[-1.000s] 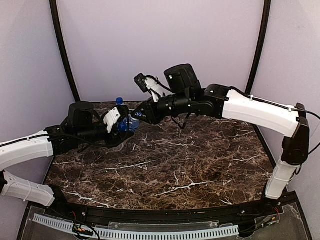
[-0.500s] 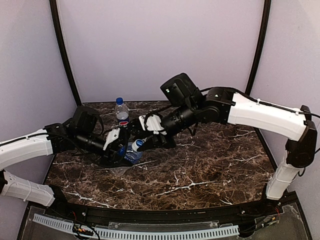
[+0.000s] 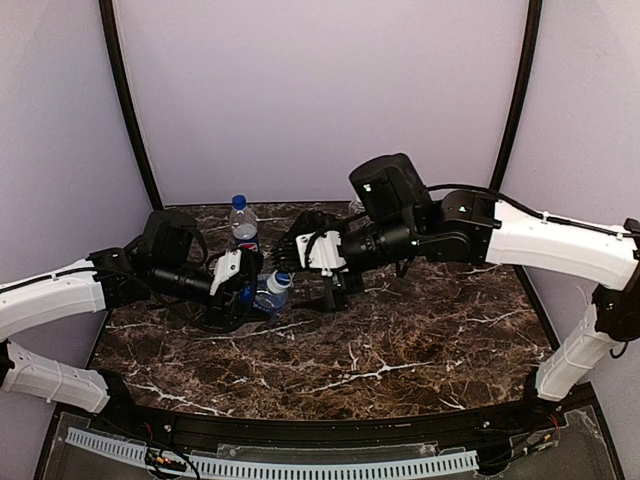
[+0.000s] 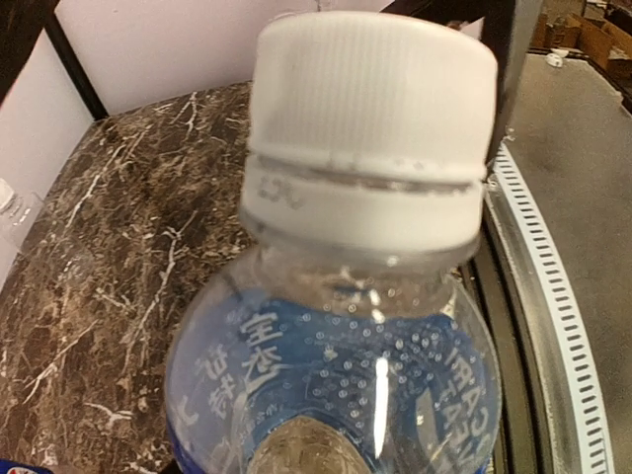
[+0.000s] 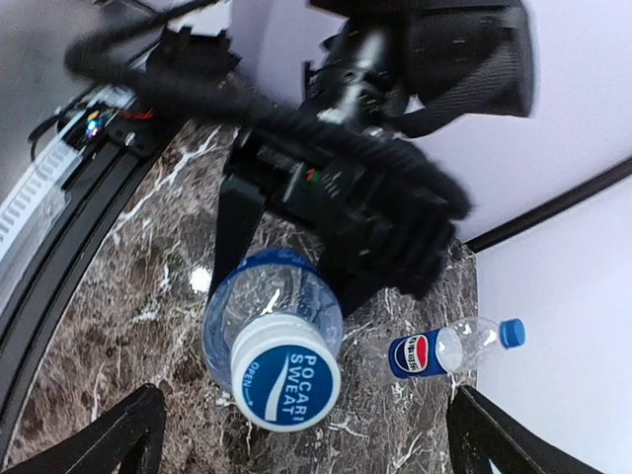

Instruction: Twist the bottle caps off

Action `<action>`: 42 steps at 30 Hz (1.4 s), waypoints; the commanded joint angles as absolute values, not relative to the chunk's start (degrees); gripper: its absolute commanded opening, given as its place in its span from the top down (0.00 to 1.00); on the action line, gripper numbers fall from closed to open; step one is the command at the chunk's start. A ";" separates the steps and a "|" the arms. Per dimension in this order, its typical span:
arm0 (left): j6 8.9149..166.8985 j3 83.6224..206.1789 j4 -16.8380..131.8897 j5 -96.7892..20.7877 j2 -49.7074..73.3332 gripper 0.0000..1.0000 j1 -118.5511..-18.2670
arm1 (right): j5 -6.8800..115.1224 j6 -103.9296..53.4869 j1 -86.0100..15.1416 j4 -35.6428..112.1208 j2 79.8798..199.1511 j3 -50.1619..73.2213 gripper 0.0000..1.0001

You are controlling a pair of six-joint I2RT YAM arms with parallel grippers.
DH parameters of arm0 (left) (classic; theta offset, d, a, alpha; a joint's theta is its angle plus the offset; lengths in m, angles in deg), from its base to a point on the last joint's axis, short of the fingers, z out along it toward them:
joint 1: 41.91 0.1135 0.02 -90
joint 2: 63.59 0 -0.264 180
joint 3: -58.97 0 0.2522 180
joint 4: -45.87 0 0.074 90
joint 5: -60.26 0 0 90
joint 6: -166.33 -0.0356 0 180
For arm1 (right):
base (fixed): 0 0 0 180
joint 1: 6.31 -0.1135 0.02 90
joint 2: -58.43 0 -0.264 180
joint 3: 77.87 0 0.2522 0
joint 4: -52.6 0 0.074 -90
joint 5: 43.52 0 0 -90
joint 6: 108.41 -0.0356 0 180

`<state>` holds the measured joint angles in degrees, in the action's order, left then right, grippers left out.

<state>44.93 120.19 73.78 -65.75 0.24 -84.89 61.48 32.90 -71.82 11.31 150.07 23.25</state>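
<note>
The Pocari Sweat bottle (image 5: pixel 272 296) is held on its side at the left-centre of the marble table (image 3: pixel 400 350), with open tabletop toward the near and right edges. The Pepsi bottle (image 3: pixel 243 225) stands just behind, near the back wall. The left gripper (image 3: pixel 238 290), its arm stretched low, clamps the bottle's body. The right gripper (image 3: pixel 318 262) faces the cap (image 4: pixel 370 89) with fingers spread wide, apart from it. The cap top reads POCARI SWEAT
</note>
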 commanded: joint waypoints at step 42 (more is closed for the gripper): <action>45.13 118.63 66.08 -63.30 -0.81 0.70 -85.06 | 80.42 8.07 -68.44 13.17 155.28 27.24 1.00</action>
